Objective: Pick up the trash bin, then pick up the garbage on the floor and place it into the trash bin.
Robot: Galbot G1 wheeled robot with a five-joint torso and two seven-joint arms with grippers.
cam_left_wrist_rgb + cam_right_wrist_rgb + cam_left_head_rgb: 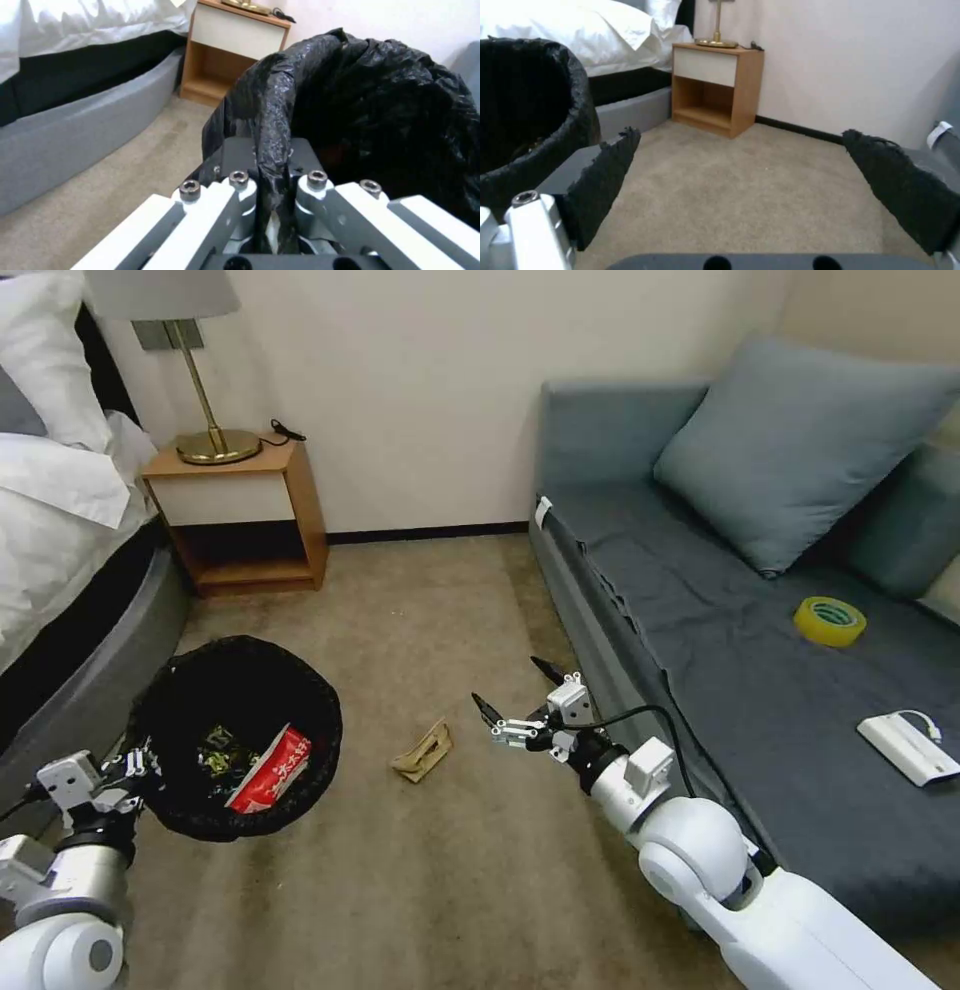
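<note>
On the carpet between trash bin (236,735), pinched at its bag-lined rim by the left gripper (140,767), and the wide-open right gripper (512,698), the crumpled tan paper scrap (423,752) is best approached from above.

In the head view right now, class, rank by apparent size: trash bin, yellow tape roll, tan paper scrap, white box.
1. trash bin
2. white box
3-4. yellow tape roll and tan paper scrap: look alike, unranked; the box's lead over them is modest.

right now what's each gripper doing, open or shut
Left gripper: jaws shut on the trash bin rim.
Right gripper: jaws open, holding nothing, above the carpet.
</note>
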